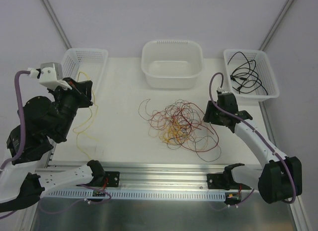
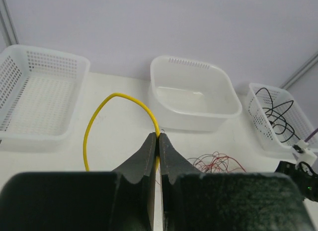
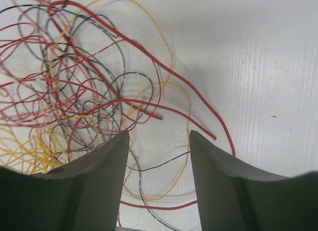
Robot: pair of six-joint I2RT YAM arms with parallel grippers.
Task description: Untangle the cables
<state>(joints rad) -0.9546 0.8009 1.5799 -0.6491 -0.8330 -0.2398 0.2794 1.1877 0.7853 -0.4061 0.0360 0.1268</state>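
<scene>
cable clump [image 1: 179,124]: red, yellow and black loops, mid-table [image 1: 119,136]
yellow cable [image 2: 119,95]: arches up from left gripper [image 2: 159,137], clamped tight on it
black cables [image 1: 247,74]: in right basket [image 1: 228,67]
right gripper [image 3: 159,139]: fingers spread over clump's edge, holding nothing

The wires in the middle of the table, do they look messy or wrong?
Yes. The red, yellow and black wires lie in one knotted heap on the table, not sorted like the black cables in the right basket. One yellow wire hangs apart, pinched by the left fingers.
</scene>
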